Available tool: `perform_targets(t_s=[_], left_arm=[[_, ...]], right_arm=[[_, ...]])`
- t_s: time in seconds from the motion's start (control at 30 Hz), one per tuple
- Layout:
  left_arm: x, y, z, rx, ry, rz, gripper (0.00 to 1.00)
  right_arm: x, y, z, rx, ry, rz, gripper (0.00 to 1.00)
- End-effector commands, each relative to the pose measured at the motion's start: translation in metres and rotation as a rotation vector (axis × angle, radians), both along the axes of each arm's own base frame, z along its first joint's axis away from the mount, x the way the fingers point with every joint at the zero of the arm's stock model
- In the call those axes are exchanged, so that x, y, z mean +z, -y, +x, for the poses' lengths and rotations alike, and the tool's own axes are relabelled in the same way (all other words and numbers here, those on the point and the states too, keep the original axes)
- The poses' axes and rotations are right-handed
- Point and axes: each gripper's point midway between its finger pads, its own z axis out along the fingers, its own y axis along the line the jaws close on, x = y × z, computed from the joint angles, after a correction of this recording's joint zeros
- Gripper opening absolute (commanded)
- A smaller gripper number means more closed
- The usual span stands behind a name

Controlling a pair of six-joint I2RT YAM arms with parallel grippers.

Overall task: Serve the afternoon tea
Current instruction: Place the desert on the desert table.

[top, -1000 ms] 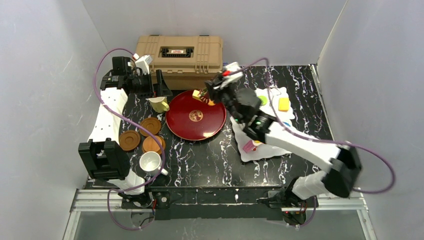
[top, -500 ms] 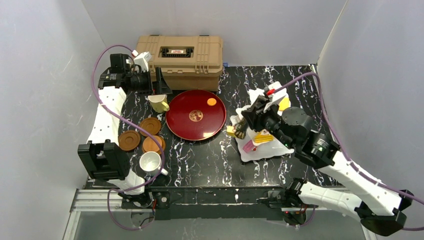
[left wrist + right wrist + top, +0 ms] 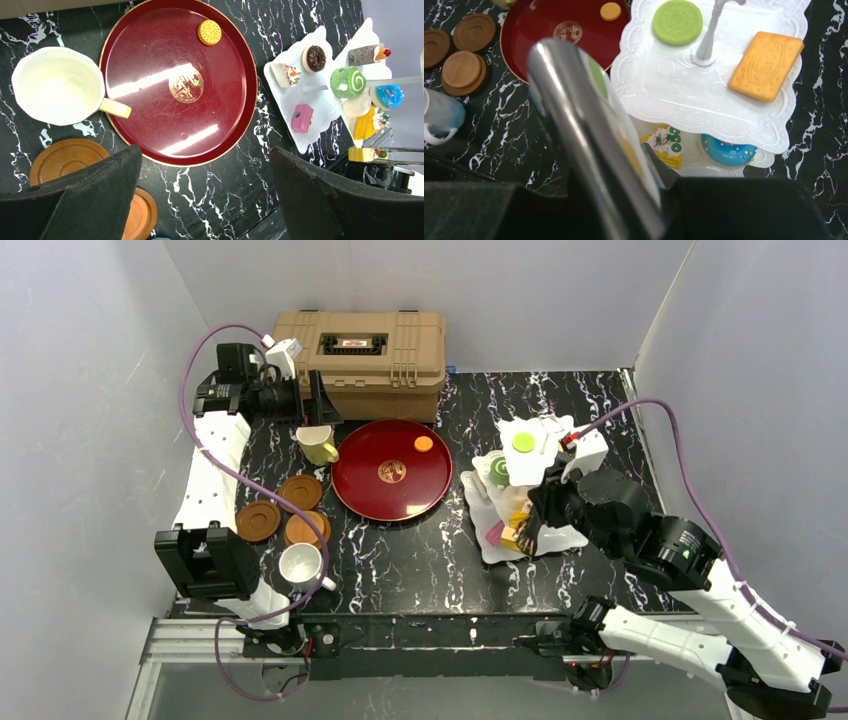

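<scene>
**Observer:** What worries you, starting nearest the bases?

**Operator:** The white mug (image 3: 300, 565) stands just beside my left arm's base, so a careless swing of that arm could clip it. My bigger worry is the right gripper (image 3: 527, 532). Its fingers are clamped on a pair of silver metal tongs (image 3: 589, 125). The tongs pinch a small yellow block of cake (image 3: 367, 154) at the near edge of the bottom tier of the white three-tier scalloped stand (image 3: 664, 75). I can't tell whether the cake touches the tier.

**Observer:** So, a drop?

**Operator:** That's one risk. If I release too high, I'd expect the cake to tumble off the rim onto the black marble-patterned table (image 3: 420, 560). The tongs also fill my right wrist view, so I'm placing half blind. The small pink cake (image 3: 302, 118) lies near the tongs and could get shoved. And if I lift out carelessly, I might catch the tier above and rock the whole stand.

**Observer:** Further back?

**Operator:** A round orange biscuit (image 3: 424, 443) lies on the big dark-red round tray (image 3: 370, 495), and I think it's next. Flat things slip from tongs. Beyond it, my left gripper (image 3: 205, 150) hangs with fingers wide apart, holding nothing. It is near the pale-yellow mug (image 3: 318, 445), in front of the tan plastic case (image 3: 360, 345). If both arms reach for the tray together, they could collide.
</scene>
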Motion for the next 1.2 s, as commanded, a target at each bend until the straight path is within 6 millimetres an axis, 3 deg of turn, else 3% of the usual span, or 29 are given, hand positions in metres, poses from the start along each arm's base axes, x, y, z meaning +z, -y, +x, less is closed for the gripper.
perform_targets(t_s=[0.0, 0.23, 0.57, 0.8, 1.17], left_arm=[[0.02, 0.002, -0.01, -0.021, 0.037, -0.01, 0.98], [0.022, 0.001, -0.011, -0.04, 0.053, 0.011, 0.98], [0.025, 0.001, -0.011, -0.041, 0.058, 0.008, 0.98], [0.027, 0.0, -0.011, -0.038, 0.064, 0.012, 0.98], [0.025, 0.001, -0.011, -0.04, 0.059, 0.01, 0.98]], right_arm=[[-0.021, 0.015, 0.004, -0.093, -0.013, -0.02, 0.22], [-0.045, 0.031, 0.012, -0.208, -0.004, -0.048, 0.21], [-0.049, 0.051, 0.012, -0.314, 0.041, 0.016, 0.22], [-0.06, 0.07, 0.024, -0.496, 0.062, -0.022, 0.22], [-0.072, 0.067, 0.054, -0.659, 0.204, 0.018, 0.25]])
